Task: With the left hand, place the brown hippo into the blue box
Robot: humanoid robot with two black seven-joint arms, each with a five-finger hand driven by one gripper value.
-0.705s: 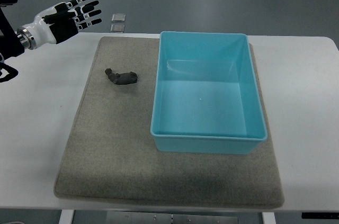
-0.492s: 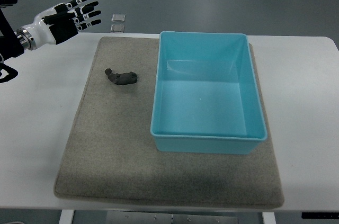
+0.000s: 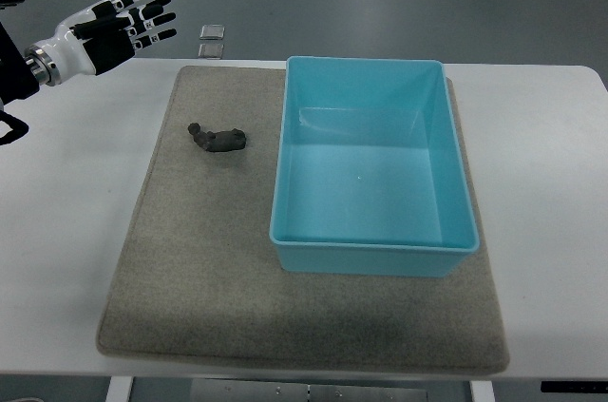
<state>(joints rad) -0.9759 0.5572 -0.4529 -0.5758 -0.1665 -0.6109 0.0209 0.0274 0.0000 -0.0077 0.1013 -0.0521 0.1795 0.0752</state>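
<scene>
A white desk (image 3: 66, 221) carries a grey mat (image 3: 190, 278). On the mat's right part sits an empty blue box (image 3: 372, 248). The left robot hand (image 3: 106, 29) hovers at the far left corner, fingers spread, holding nothing. The brown hippo (image 3: 218, 139) lies on the mat, left of the box.

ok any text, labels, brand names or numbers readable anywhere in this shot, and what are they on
None can be read.
blue box: plain walls and floor, no label or print.
brown hippo: no markings.
grey mat and white table: bare of text.
left hand: black and white segments, no lettering visible.
Two small square objects on the floor beyond the table: too small to tell if they carry print.
</scene>
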